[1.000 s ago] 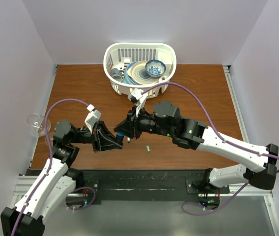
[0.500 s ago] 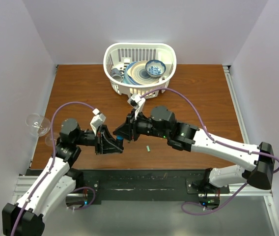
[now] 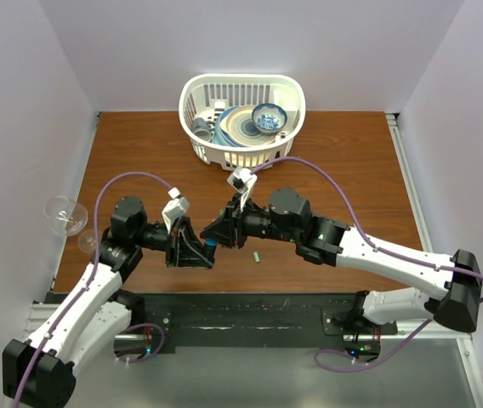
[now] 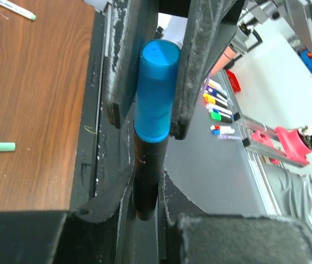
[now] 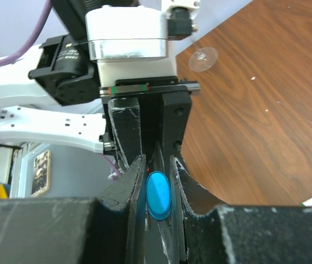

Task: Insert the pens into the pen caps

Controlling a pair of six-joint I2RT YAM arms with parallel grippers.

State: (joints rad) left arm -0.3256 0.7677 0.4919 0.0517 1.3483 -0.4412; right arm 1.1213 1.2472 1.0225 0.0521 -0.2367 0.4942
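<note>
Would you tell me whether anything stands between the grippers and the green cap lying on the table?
Nothing visible lies in the path to the green cap. Both grippers are occupied, though: the left gripper is shut on a dark pen, and the right gripper on the blue cap at its end.

White pen (image 4: 18,11) cut by top edge; black barrel (image 4: 146,157) lower end hidden inside left claw (image 4: 146,184).

A blue cap (image 4: 156,91) sits end to end on a black pen (image 4: 146,176), held tilted above the table's near middle. A small green cap (image 3: 258,256) lies flat just to their right. A white pen (image 4: 13,9) with a green tip lies on the wood.
</note>
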